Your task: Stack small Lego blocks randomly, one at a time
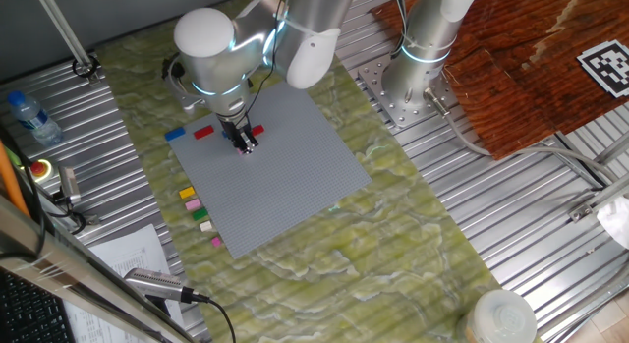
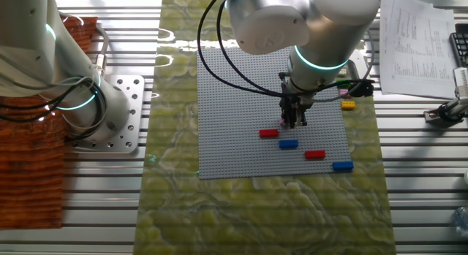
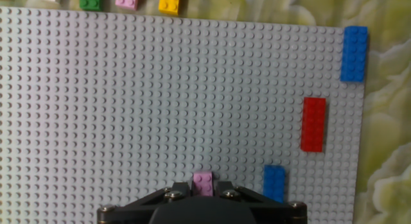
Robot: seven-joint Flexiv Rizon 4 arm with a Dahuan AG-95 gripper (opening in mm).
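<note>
grey baseplate [image 1: 285, 176] on green mat [image 1: 393, 245], water bottle [image 1: 29, 118] & papers [image 2: 417, 43] nearby.

The gripper [image 3: 204, 193] hides most of the pink block [image 3: 204, 181]. The top edge cuts the yellow block [image 3: 169, 3].

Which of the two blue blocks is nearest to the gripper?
The blue block fully on the baseplate, right beside the gripper. The other blue block sits at the baseplate's edge, beyond the red one.

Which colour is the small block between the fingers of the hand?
Pink. The block between the fingers of the hand shows best in the hand view.
</note>
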